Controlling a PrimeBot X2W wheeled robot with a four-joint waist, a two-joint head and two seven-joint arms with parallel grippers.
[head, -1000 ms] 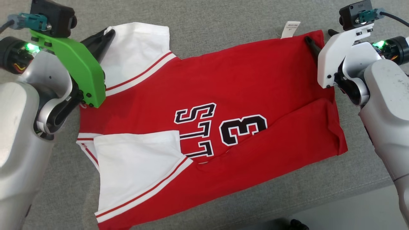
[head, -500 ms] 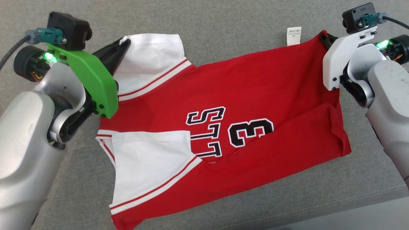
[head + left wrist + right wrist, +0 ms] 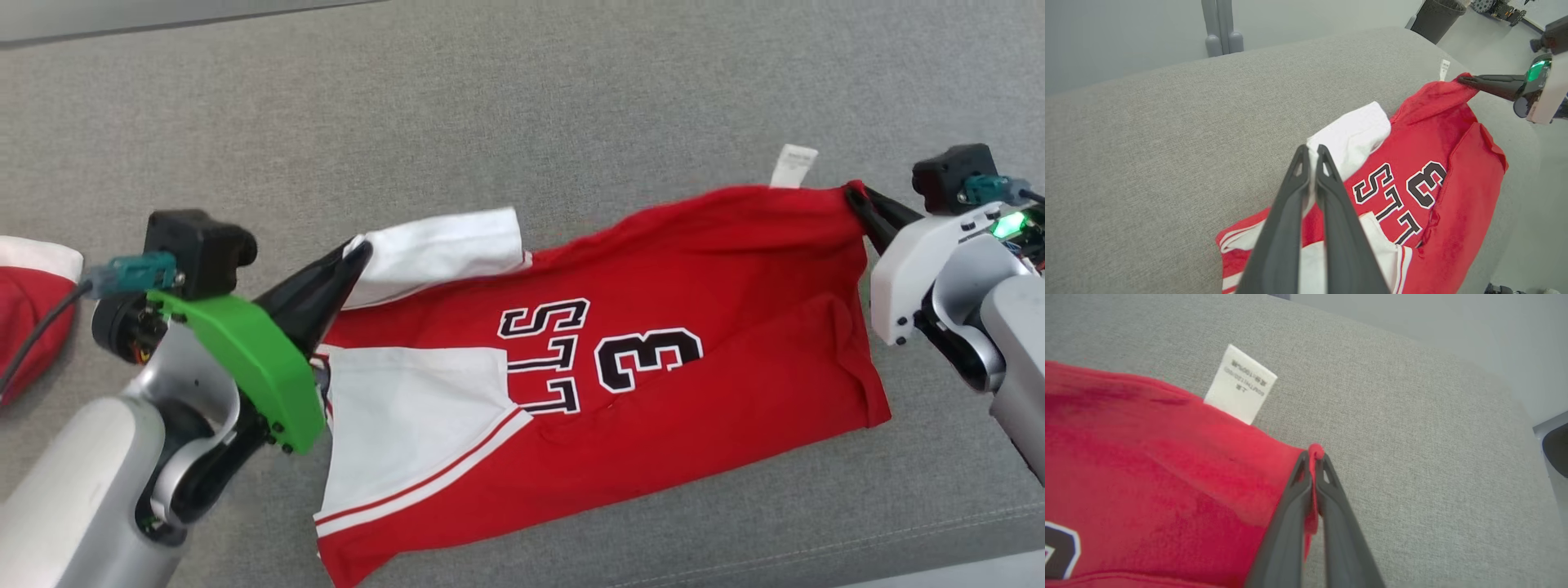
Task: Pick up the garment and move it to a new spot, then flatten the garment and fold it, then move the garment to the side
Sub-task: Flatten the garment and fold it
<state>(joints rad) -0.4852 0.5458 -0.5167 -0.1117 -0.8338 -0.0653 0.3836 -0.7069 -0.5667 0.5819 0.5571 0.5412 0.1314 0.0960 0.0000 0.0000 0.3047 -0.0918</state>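
The garment (image 3: 669, 269) is a red jersey with white sleeves and black "3" lettering, lying partly folded on the grey cushion (image 3: 490, 106). My left gripper (image 3: 359, 249) is shut on the far white sleeve (image 3: 441, 253), lifting its edge. In the left wrist view the fingers (image 3: 1290, 192) pinch that sleeve (image 3: 1355, 130). My right gripper (image 3: 856, 196) is shut on the jersey's far red corner, raised off the cushion. The right wrist view shows red cloth (image 3: 1167, 465) clamped at that gripper (image 3: 1312, 457), with a white label (image 3: 1240, 390) beside it.
Another red and white cloth (image 3: 28, 310) lies at the left edge of the head view. The cushion's front seam (image 3: 898, 535) runs along the lower right. A dark bin (image 3: 1439, 16) stands on the floor beyond the cushion in the left wrist view.
The right gripper closed on the red corner. Both grippers have raised the jersey's far edge and drawn it nearer, so the far half sags. The head camera has shifted too.
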